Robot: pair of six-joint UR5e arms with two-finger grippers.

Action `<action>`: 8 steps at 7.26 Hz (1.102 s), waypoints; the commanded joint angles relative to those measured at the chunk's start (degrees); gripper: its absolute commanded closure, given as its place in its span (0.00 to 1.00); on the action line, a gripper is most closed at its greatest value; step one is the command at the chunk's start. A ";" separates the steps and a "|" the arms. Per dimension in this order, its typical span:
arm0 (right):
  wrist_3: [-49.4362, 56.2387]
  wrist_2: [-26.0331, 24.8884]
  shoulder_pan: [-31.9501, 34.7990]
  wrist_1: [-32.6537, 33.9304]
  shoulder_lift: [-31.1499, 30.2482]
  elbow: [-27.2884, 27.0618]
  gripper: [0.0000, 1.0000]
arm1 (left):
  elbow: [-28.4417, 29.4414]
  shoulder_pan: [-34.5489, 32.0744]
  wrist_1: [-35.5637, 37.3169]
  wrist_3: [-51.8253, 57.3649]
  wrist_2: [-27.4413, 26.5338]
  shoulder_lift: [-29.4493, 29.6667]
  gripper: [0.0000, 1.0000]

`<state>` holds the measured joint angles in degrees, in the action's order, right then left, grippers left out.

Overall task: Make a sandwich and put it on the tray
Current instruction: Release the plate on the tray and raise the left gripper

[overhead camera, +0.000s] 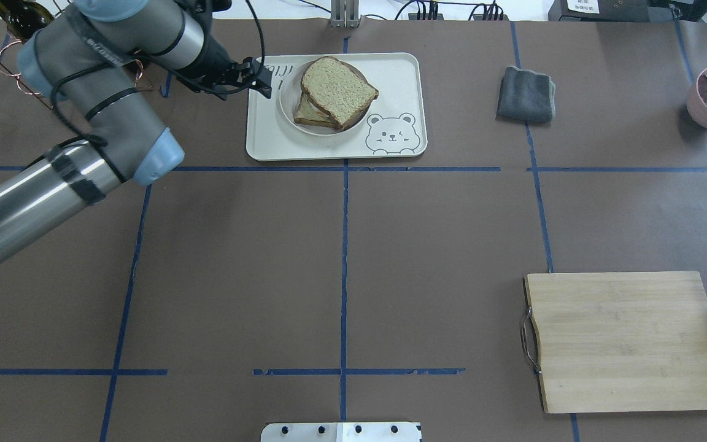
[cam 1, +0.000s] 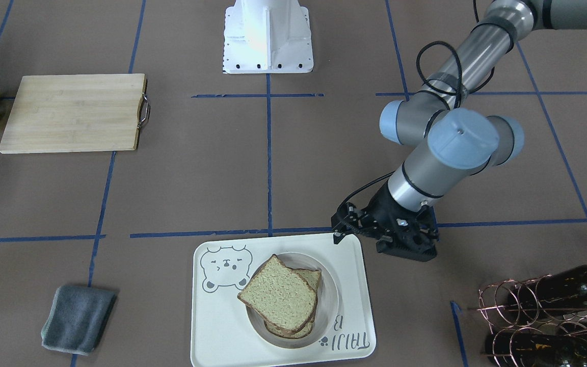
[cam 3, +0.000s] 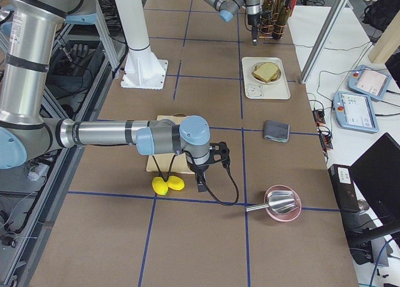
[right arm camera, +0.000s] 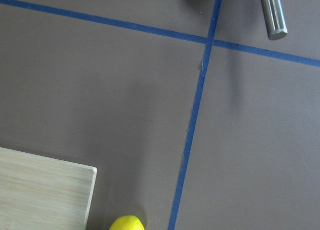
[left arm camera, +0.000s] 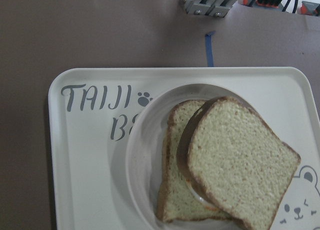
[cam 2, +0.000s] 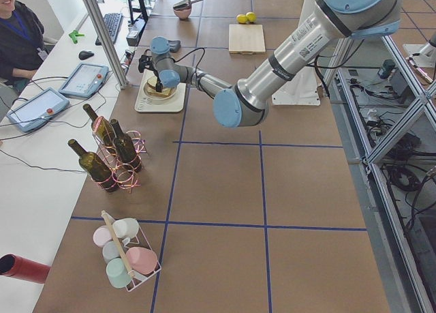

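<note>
Hanging at the far left of the table, the left claw (overhead camera: 260, 77) sits just over the left short end of the tray (overhead camera: 261, 138). Its fingers look parted and there is nothing between them. The tray runs lengthwise left to right, so everything that matters lies to the right of that claw along that line. First comes the grey lettering, then a round white plate (overhead camera: 286, 105) resting on the tray, and on it the sandwich (overhead camera: 338, 89). Its top slice is skewed across the lower one, with only a pale sliver of filling showing between them in the left wrist view. To my eye the stack is already where it belongs, so pulling back to the left looks safe, while any drift right would pass well above the plate's rim. Farther right lie a grey cloth (overhead camera: 525, 93) and, on the near side, a wooden board (overhead camera: 629, 341). The right claw (cam 3: 201, 177) hangs beyond it by two lemons (cam 3: 167, 184), well apart from the tray. It is spread wide.
</note>
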<state>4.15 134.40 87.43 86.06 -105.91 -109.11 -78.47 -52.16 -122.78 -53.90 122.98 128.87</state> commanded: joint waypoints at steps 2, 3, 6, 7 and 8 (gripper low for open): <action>-0.02 -0.28 0.02 0.07 0.09 0.47 0.00 | -21.43 -5.82 21.87 22.17 0.06 -11.89 0.00; -0.10 -0.19 0.02 0.16 0.09 0.65 0.00 | -22.77 -9.24 27.97 29.22 0.06 -12.24 0.00; 0.07 0.51 0.02 0.25 0.00 1.00 0.00 | -23.41 -22.59 29.89 37.36 8.01 -26.34 0.00; 0.68 0.52 0.02 0.08 0.00 1.00 0.00 | -23.31 -25.24 29.71 47.12 8.93 -31.88 0.00; 0.60 -0.01 0.02 -0.10 0.00 0.83 0.00 | -23.31 -28.58 30.14 50.88 9.03 -35.15 0.00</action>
<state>4.60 134.76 87.45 86.15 -105.89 -108.16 -101.86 -76.73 -92.91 -9.24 130.99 98.66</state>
